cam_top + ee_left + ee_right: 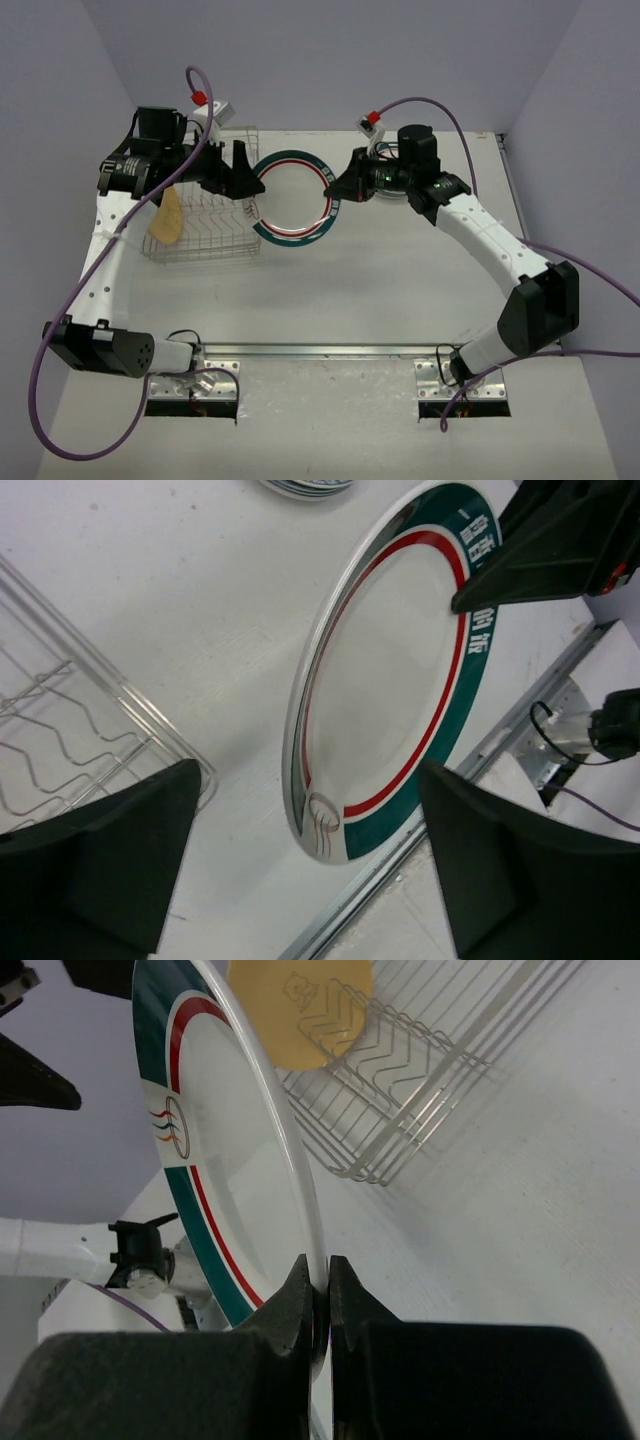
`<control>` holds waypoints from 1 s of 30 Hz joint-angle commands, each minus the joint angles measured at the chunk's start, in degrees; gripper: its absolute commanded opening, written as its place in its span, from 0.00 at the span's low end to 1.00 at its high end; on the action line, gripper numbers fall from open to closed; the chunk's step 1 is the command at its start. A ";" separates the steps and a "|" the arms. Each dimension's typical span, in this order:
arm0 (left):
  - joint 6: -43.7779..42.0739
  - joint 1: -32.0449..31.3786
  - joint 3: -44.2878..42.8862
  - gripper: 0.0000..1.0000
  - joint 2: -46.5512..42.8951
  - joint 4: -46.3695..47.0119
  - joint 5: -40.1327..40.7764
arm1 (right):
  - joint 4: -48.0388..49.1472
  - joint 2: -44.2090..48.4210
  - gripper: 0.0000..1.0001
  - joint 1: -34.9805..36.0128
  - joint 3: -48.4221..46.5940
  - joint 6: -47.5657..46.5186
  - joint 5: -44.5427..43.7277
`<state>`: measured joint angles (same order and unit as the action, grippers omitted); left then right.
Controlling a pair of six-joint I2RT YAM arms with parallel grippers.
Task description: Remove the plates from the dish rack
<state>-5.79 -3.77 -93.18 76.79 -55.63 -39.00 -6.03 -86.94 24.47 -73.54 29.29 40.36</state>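
Observation:
A white plate with a teal rim and a red ring (293, 197) hangs tilted above the table, just right of the dish rack (205, 225). My right gripper (335, 188) is shut on its right rim; the right wrist view shows both fingers (320, 1280) pinching the plate's edge (230, 1160). My left gripper (248, 185) is open at the plate's left edge. In the left wrist view its jaws stand wide apart (308, 780) either side of the plate (390, 670) without touching it. An orange-tan plate (168, 218) stands in the rack's left end and shows in the right wrist view (298, 1010).
A stack of plates (310, 486) lies on the table beyond the held plate, mostly cut off. The wire rack (70, 720) is close on the left. A metal rail (320, 350) runs along the near table edge. Walls close in the back and sides.

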 commanded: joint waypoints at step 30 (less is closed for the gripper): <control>2.27 0.85 8.41 1.00 -7.08 8.10 15.00 | -4.92 -32.84 0.00 -32.34 -22.13 2.86 -21.09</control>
<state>-3.59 -3.66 -84.64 71.79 -49.57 -24.51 -13.81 -119.00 -7.34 -91.31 31.17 19.50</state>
